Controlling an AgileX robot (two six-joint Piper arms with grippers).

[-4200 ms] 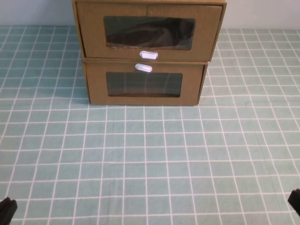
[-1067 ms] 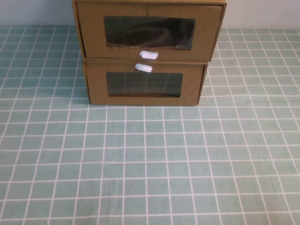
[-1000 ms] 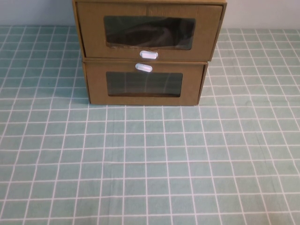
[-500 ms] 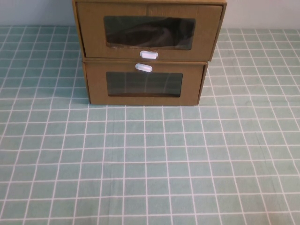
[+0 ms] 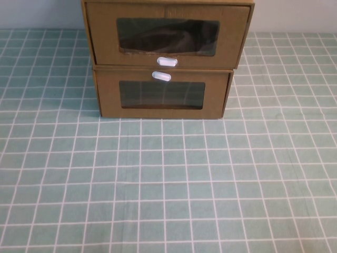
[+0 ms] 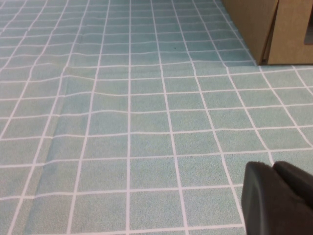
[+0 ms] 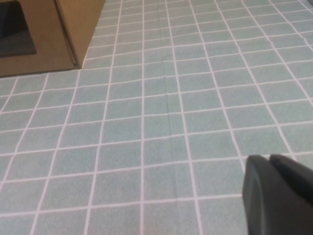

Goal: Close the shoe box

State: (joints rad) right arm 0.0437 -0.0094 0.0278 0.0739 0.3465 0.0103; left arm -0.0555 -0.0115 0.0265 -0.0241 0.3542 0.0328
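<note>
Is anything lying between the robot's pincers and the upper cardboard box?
Nothing visible: only bare green checked cloth separates the brown cardboard shoe box from the left pincer and right pincer, both low near the robot.

Shoe box point(image 5: 166, 34) stacked on second box point(image 5: 162, 95), table point(image 5: 168, 179) rear.

Neither arm shows in the high view. Each wrist view catches only a dark part of its own gripper, the left gripper point(image 6: 276, 198) and the right gripper point(image 7: 276, 193), low over the table.
</note>
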